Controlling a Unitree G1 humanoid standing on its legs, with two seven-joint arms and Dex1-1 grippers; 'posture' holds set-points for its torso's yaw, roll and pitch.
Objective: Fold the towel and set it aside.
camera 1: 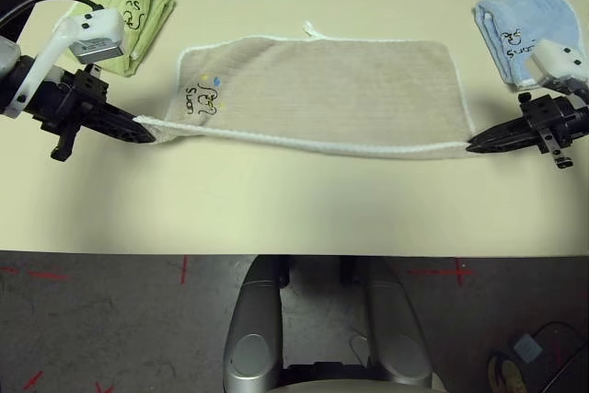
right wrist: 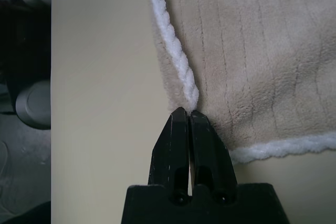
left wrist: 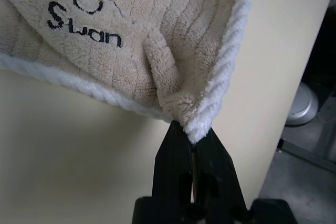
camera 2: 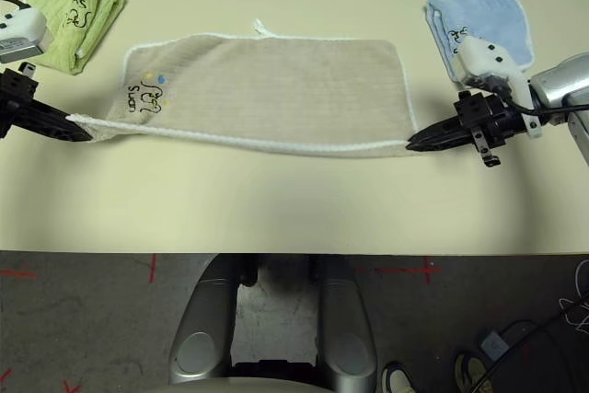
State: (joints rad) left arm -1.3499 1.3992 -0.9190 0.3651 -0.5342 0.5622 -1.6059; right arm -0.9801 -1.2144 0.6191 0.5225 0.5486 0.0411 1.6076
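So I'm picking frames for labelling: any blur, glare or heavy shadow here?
Left eye view: even light, towel sharp, faint shadow under its near edge. Left wrist view: logo crisp, left claw slightly soft. Right wrist view: right claw and towel edging clear, no glare.

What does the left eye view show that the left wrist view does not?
Left eye view alone: the whole beige towel spread flat, the right gripper shut on its near right corner, a green folded towel and a blue folded towel. Left wrist view alone: the bunched corner pinched between the fingertips. Both: the left gripper shut on the towel, the embroidered logo, the table.
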